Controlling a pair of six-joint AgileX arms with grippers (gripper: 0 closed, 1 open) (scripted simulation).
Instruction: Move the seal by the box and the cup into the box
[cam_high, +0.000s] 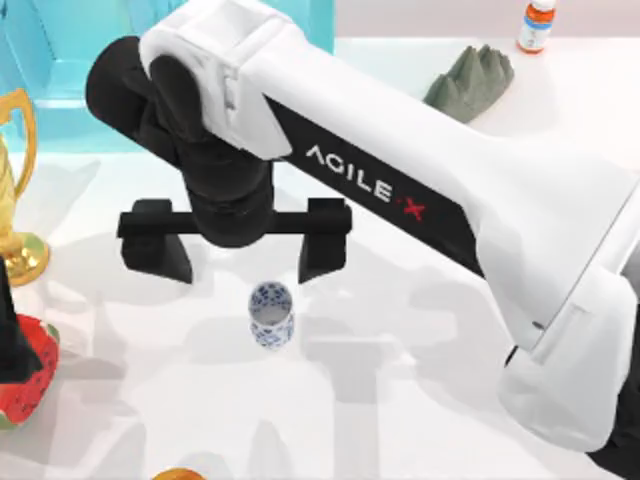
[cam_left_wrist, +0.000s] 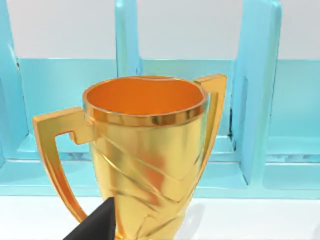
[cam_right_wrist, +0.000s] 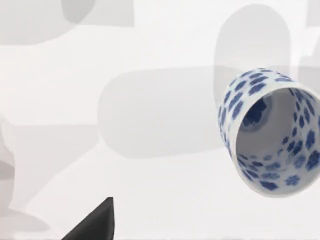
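Overhead, right tool (cam_high: 242, 258), fingers spread wide and empty, hovers above cup (cam_high: 271, 313) on white table (cam_high: 400, 380).

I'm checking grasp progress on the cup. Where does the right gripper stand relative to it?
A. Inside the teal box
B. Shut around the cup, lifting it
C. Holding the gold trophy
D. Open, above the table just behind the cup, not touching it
D: in the top view the right gripper has its fingers spread wide, and the cup stands free on the table just in front of it.
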